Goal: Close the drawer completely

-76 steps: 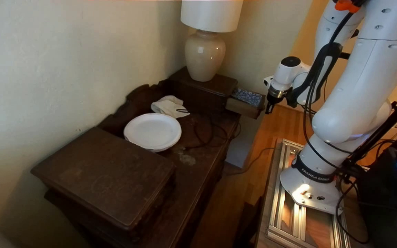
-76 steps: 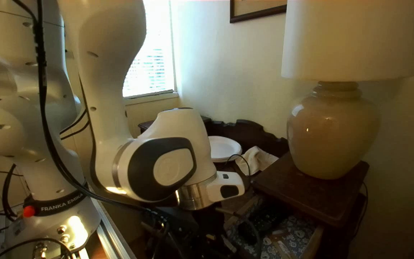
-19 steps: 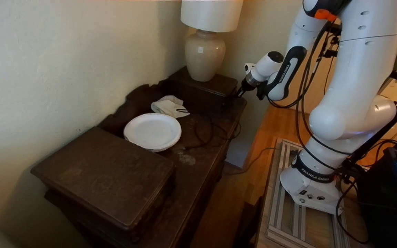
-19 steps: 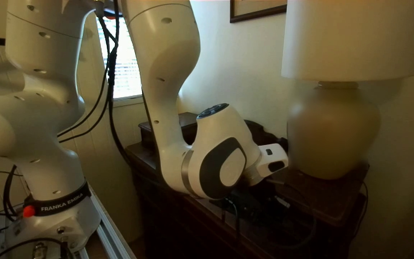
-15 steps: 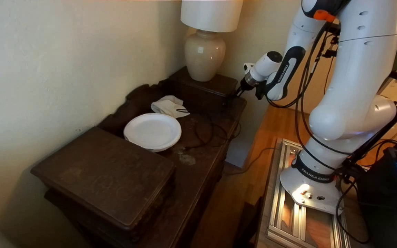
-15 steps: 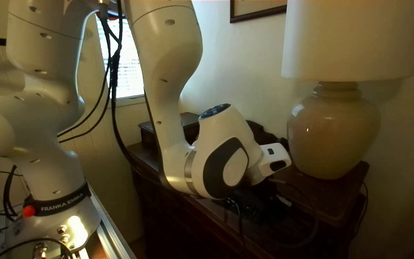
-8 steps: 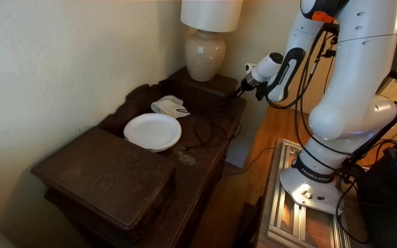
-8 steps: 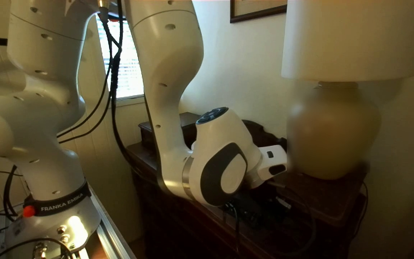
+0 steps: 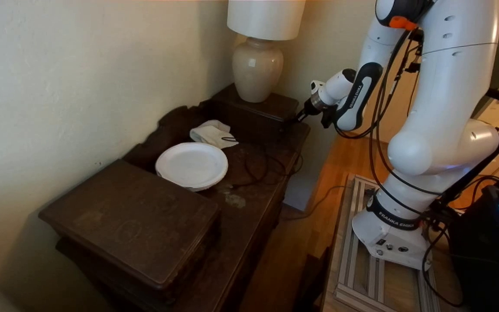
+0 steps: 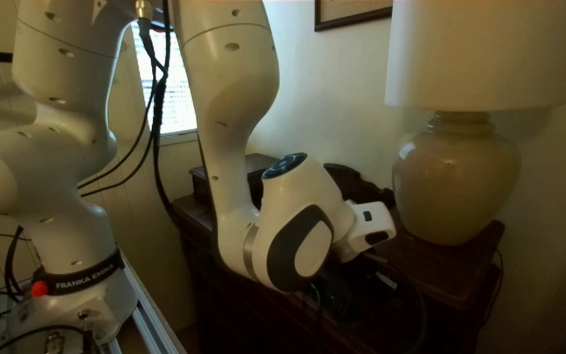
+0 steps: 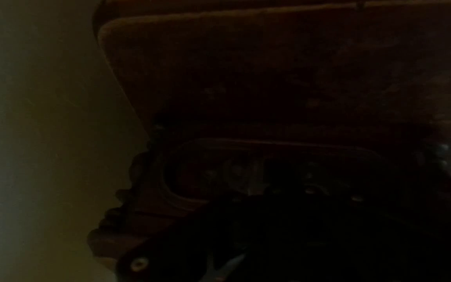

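Note:
The drawer (image 11: pixel 186 172) shows in the wrist view as a dark front with a rounded moulded outline under the overhanging stand top (image 11: pixel 272 70). It looks about flush with the stand, and its inside does not show. In both exterior views it is in deep shadow or behind the arm, so a small gap cannot be ruled out. My gripper (image 9: pixel 290 124) is at the drawer front, pointing down and inward; contact is not visible. The wrist view is very dark, but the gripper (image 11: pixel 282 176) narrows to the middle there and looks shut, holding nothing visible.
A lamp (image 9: pixel 258 69) stands on the stand top (image 9: pixel 277 106). White plates (image 9: pixel 192 166), a cloth (image 9: pixel 214 133) and a black cable lie on the dresser top. A dark box-like stand (image 9: pixel 132 221) is at its near end. The wall (image 11: pixel 26 137) is close beside the stand.
About five seconds ago the drawer stood well out, its floral lining showing; it was in by 1.3 seconds ago. In the last second my wrist has dipped slightly, the gripper staying at the front.

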### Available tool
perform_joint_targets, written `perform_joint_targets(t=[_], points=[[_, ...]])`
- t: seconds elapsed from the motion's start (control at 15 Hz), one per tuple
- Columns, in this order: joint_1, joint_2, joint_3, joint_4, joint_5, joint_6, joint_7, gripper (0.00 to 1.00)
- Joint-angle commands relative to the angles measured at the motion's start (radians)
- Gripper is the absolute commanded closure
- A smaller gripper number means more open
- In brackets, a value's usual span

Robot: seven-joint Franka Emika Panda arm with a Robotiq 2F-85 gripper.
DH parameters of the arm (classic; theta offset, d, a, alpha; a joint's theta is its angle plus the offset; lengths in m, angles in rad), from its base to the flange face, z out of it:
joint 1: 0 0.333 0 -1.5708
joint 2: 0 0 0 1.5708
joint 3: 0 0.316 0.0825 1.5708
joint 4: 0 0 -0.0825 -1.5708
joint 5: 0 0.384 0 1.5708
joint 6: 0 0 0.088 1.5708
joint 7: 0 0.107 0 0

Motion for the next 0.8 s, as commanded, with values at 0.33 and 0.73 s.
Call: perform_joint_targets(t=[0.33, 0.73], points=[[-0.098, -0.103, 0.038, -0.115, -0.419, -0.168, 0.127, 1.00], [-0.080, -0.207, -0.061, -0.196, -0.757, -0.120, 0.448, 0.54]])
